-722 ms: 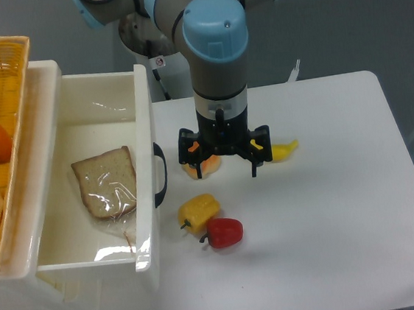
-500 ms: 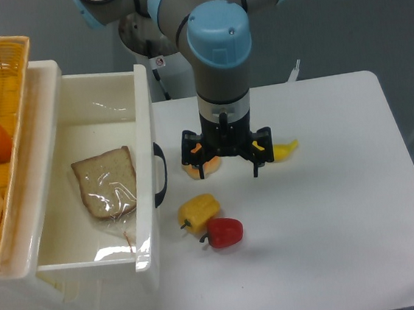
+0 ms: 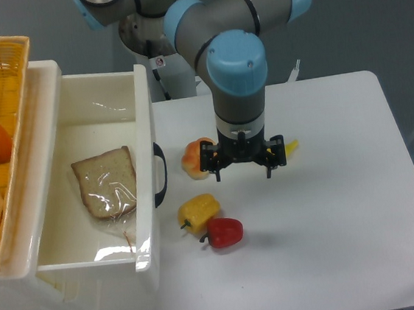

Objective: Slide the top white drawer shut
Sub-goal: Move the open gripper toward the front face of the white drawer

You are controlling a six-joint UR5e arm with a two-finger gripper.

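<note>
Nearest us, the top white drawer [image 3: 92, 189] stands pulled well out of its cabinet, and we see a wrapped slice of bread [image 3: 106, 184] lying on its floor. Its front panel carries the black curved handle [image 3: 160, 175], facing out over the table [image 3: 347, 222]. Just beside that panel lie a yellow pepper [image 3: 199, 210] and a red pepper [image 3: 225, 231], touching each other. Farther back the gripper [image 3: 241, 168] hangs over the table, fingers spread wide and holding nothing, with a peach-coloured fruit [image 3: 196, 157] near its one side and a small yellow item [image 3: 288, 147] at the other. At the far left sits the yellow wicker basket [image 3: 4, 58].

We judge the closing push has not yet begun; we are in the approach. Next we need to bring the gripper across to the front panel, clear of the peppers, and press it squarely inward.
</note>
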